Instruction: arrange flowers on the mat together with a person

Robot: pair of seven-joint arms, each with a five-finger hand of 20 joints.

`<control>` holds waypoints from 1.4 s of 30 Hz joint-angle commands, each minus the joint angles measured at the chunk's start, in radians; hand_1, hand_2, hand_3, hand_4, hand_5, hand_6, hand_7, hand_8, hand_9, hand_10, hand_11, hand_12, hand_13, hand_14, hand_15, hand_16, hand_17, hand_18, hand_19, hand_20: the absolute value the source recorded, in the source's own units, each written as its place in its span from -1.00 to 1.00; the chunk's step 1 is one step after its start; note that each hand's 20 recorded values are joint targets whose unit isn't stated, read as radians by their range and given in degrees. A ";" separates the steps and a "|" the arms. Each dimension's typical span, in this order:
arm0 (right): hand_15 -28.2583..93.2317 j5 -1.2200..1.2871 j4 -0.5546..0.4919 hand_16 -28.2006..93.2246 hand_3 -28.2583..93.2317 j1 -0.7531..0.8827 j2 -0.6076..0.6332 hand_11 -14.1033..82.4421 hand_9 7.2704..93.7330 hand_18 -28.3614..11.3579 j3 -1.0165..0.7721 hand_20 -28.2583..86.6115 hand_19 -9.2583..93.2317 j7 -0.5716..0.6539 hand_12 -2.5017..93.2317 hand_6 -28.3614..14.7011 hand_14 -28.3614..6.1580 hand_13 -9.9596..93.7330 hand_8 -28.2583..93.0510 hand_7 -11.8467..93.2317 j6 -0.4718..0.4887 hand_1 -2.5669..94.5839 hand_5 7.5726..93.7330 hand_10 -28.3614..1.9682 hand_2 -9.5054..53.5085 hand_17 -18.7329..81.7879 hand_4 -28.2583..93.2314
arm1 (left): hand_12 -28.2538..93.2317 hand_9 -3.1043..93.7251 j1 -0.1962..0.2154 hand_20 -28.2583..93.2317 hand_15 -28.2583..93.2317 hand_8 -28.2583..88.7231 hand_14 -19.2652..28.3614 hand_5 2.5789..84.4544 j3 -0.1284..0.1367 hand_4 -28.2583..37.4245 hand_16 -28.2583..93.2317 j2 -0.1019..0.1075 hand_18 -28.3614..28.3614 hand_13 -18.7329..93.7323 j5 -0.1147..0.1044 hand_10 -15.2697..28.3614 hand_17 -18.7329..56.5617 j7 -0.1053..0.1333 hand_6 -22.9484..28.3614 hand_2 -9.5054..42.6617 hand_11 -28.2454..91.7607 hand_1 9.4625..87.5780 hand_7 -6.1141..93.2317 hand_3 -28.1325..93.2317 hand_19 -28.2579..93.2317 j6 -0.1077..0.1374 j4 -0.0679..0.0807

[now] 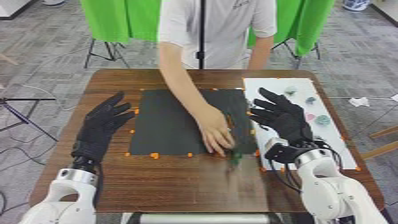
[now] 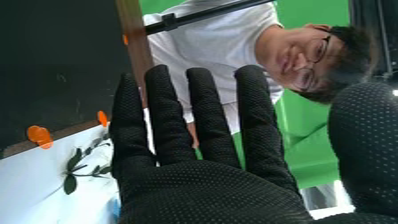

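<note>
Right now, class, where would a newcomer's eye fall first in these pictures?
First, the person's arm, stretched over the dark mat, the person's hand near its near right corner. Next come the robot's gloved left hand, left of the mat, and right hand, over the white sheet.

"Where's the person's hand point(image 1: 214, 131)?"
"Just below centre, over the dark mat point(image 1: 169, 120), near a blurred green thing point(image 1: 236, 159)."
"And the robot's?"
"Left hand point(image 1: 105, 119), middle left; right hand point(image 1: 282, 117), right of centre, fingers extended."
</note>
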State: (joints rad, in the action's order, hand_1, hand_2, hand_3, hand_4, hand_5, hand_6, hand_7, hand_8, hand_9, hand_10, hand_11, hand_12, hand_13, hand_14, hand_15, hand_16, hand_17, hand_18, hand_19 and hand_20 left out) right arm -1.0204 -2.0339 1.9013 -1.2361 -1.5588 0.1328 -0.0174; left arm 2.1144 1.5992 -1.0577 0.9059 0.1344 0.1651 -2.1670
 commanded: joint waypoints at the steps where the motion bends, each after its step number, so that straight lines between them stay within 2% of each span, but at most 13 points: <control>1: -0.19 0.001 -0.004 -0.26 0.76 0.004 -0.001 -0.55 -0.16 -0.66 0.003 -0.19 0.12 -0.008 -0.66 0.45 -0.36 -0.15 -0.74 -0.47 -0.009 -0.65 -0.20 -0.05 -0.43 -0.45 -1.00 | -0.39 -0.26 0.004 -0.38 0.10 -0.66 0.82 -0.20 0.001 -0.98 -0.61 -0.006 0.93 -0.23 0.002 0.50 -0.77 -0.007 0.13 -0.41 -0.17 -0.63 -0.65 0.75 0.20 -0.003 -0.002; 6: -0.19 0.002 -0.004 -0.26 0.76 0.005 -0.001 -0.55 -0.16 -0.66 0.002 -0.19 0.12 -0.009 -0.66 0.45 -0.37 -0.15 -0.74 -0.47 -0.010 -0.65 -0.20 -0.05 -0.43 -0.45 -1.00 | -0.39 -0.26 0.006 -0.38 0.10 -0.66 0.82 -0.20 0.003 -0.98 -0.61 -0.004 0.93 -0.23 0.006 0.49 -0.77 -0.006 0.13 -0.41 -0.17 -0.63 -0.65 0.75 0.20 -0.005 -0.005; 7: -0.19 0.001 -0.004 -0.26 0.76 0.004 -0.001 -0.55 -0.16 -0.66 0.003 -0.19 0.12 -0.008 -0.67 0.44 -0.37 -0.15 -0.74 -0.47 -0.008 -0.65 -0.20 -0.05 -0.43 -0.45 -1.00 | -0.39 -0.26 0.008 -0.38 0.10 -0.66 0.82 -0.20 0.004 -0.98 -0.61 -0.003 0.93 -0.23 0.006 0.49 -0.77 -0.001 0.13 -0.41 -0.17 -0.63 -0.65 0.75 0.20 -0.005 -0.007; 8: -0.19 0.000 -0.005 -0.26 0.76 0.006 -0.001 -0.55 -0.16 -0.66 0.002 -0.19 0.12 -0.010 -0.67 0.44 -0.37 -0.15 -0.74 -0.47 -0.010 -0.65 -0.20 -0.05 -0.43 -0.45 -1.00 | -0.39 -0.26 0.016 -0.38 0.10 -0.66 0.82 -0.20 -0.002 -0.98 -0.61 0.005 0.93 -0.23 0.002 0.49 -0.77 0.020 0.13 -0.41 -0.17 -0.63 -0.65 0.75 0.20 -0.002 -0.005; 9: -0.19 0.001 -0.003 -0.26 0.76 0.003 -0.001 -0.55 -0.16 -0.66 0.003 -0.19 0.12 -0.008 -0.67 0.45 -0.37 -0.15 -0.74 -0.47 -0.008 -0.65 -0.20 -0.05 -0.43 -0.45 -1.00 | -0.39 -0.26 0.021 -0.38 0.10 -0.66 0.82 -0.20 -0.005 -0.97 -0.61 0.009 0.93 -0.23 -0.001 0.49 -0.77 0.030 0.12 -0.41 -0.17 -0.63 -0.65 0.75 0.20 0.006 -0.006; 13: -0.19 0.002 -0.003 -0.26 0.76 0.001 0.001 -0.55 -0.16 -0.66 0.006 -0.19 0.12 -0.009 -0.66 0.45 -0.37 -0.15 -0.74 -0.47 -0.012 -0.65 -0.20 -0.05 -0.43 -0.45 -1.00 | -0.39 -0.26 0.029 -0.38 0.10 -0.66 0.82 -0.20 -0.008 -0.98 -0.62 0.014 0.93 -0.23 -0.002 0.49 -0.77 0.048 0.12 -0.41 -0.17 -0.63 -0.65 0.75 0.20 0.005 -0.004; 22: -0.19 0.001 -0.004 -0.26 0.76 0.004 0.000 -0.55 -0.16 -0.66 0.005 -0.19 0.12 -0.009 -0.67 0.44 -0.37 -0.15 -0.74 -0.47 -0.012 -0.65 -0.20 -0.05 -0.43 -0.45 -1.00 | -0.39 -0.26 0.038 -0.38 0.10 -0.66 0.82 -0.20 -0.010 -0.97 -0.62 0.018 0.93 -0.23 -0.004 0.50 -0.77 0.063 0.12 -0.41 -0.17 -0.63 -0.65 0.75 0.20 0.004 -0.003; 25: -0.19 0.001 -0.005 -0.26 0.76 0.005 0.000 -0.55 -0.16 -0.66 0.005 -0.19 0.12 -0.009 -0.67 0.45 -0.37 -0.15 -0.74 -0.47 -0.012 -0.65 -0.20 -0.05 -0.43 -0.45 -1.00 | -0.38 -0.26 0.037 -0.38 0.10 -0.66 0.82 -0.20 -0.011 -0.98 -0.62 0.017 0.93 -0.23 -0.004 0.49 -0.77 0.063 0.12 -0.41 -0.17 -0.63 -0.65 0.75 0.20 0.004 -0.002; 27: -0.19 0.001 -0.005 -0.26 0.76 0.005 0.000 -0.55 -0.16 -0.66 0.005 -0.19 0.12 -0.009 -0.66 0.45 -0.37 -0.15 -0.74 -0.47 -0.013 -0.64 -0.20 -0.05 -0.43 -0.45 -1.00 | -0.38 -0.26 0.031 -0.38 0.10 -0.66 0.82 -0.20 -0.010 -0.97 -0.61 0.013 0.93 -0.23 -0.002 0.49 -0.77 0.053 0.12 -0.41 -0.17 -0.63 -0.65 0.75 0.20 0.001 0.000; 28: -0.19 0.000 -0.003 -0.26 0.76 0.000 -0.001 -0.55 -0.16 -0.66 0.006 -0.19 0.12 -0.009 -0.67 0.45 -0.37 -0.15 -0.74 -0.47 -0.009 -0.64 -0.20 -0.05 -0.43 -0.45 -1.00 | -0.38 -0.26 0.034 -0.38 0.10 -0.66 0.82 -0.20 -0.012 -0.97 -0.61 0.017 0.93 -0.23 -0.004 0.49 -0.77 0.062 0.13 -0.41 -0.17 -0.63 -0.65 0.75 0.20 0.005 -0.001; 29: -0.19 0.000 -0.005 -0.26 0.76 0.005 -0.001 -0.55 -0.16 -0.66 0.004 -0.19 0.12 -0.006 -0.67 0.45 -0.37 -0.15 -0.74 -0.47 -0.011 -0.65 -0.20 -0.05 -0.43 -0.45 -1.00 | -0.38 -0.26 0.034 -0.38 0.10 -0.66 0.82 -0.20 -0.009 -0.97 -0.61 0.012 0.93 -0.23 -0.002 0.49 -0.77 0.053 0.13 -0.41 -0.17 -0.63 -0.65 0.75 0.20 0.001 -0.001; 34: -0.19 0.000 -0.004 -0.26 0.76 0.001 0.000 -0.55 -0.16 -0.66 0.007 -0.19 0.12 -0.005 -0.66 0.44 -0.37 -0.15 -0.74 -0.47 -0.013 -0.65 -0.20 -0.05 -0.43 -0.45 -1.00 | -0.38 -0.26 0.034 -0.38 0.10 -0.66 0.82 -0.20 -0.010 -0.97 -0.61 0.014 0.93 -0.23 -0.004 0.50 -0.77 0.055 0.13 -0.41 -0.17 -0.63 -0.65 0.75 0.20 0.005 -0.001; 42: -0.19 -0.001 -0.007 -0.26 0.76 0.006 0.001 -0.55 -0.16 -0.66 0.004 -0.19 0.12 0.001 -0.66 0.45 -0.37 -0.15 -0.74 -0.47 -0.010 -0.65 -0.20 -0.06 -0.43 -0.45 -1.00 | -0.38 -0.26 0.033 -0.38 0.10 -0.66 0.82 -0.21 -0.007 -0.97 -0.62 0.006 0.93 -0.23 -0.001 0.49 -0.77 0.040 0.13 -0.41 -0.17 -0.63 -0.65 0.75 0.20 0.005 -0.003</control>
State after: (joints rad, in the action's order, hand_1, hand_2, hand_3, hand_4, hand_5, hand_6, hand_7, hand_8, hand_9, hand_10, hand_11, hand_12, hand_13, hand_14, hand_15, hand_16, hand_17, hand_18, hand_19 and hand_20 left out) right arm -1.0187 -2.0335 1.8993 -1.2356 -1.5565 0.1338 -0.0216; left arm 2.1394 1.5920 -1.0411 0.9045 0.1920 0.1657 -2.1679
